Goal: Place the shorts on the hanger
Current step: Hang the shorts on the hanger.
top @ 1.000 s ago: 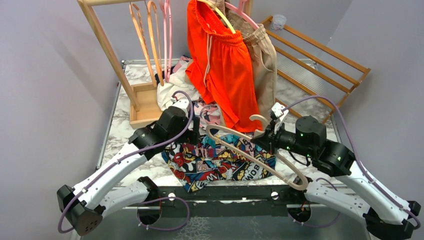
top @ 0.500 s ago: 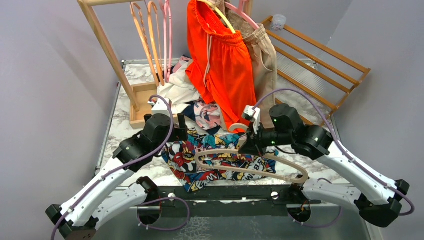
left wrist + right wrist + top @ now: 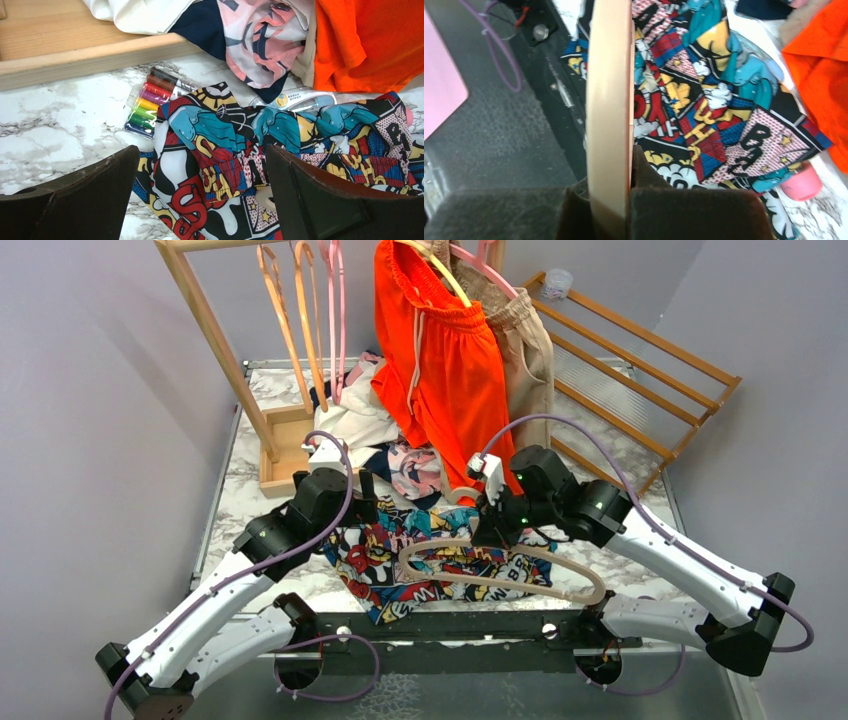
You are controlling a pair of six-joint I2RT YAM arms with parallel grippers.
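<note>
right gripper is pinched tight on the hanger, grabbing it up near the neck. In the right wrist cam the fingers sit at the bottom of the frame w/ the cream plastic squeezed between them, and the hanger runs edge-on straight up to the top edge. In the top view it stretches sideways across the lower middle, over the shorts; can't tell if it's touching the fabric or just above it.

left gripper has its jaws spread wide w/ nothing between them, over the left part of the shorts.

The shorts are bunched up on the marble table, lower centre of the top view, btw the two arms and close to the near edge.

Other stuff: a marker pack sits right against the shorts' upper-left edge in the left wrist cam, w/ the wooden rack base above it. The orange shorts and beige shorts hang at top centre.
</note>
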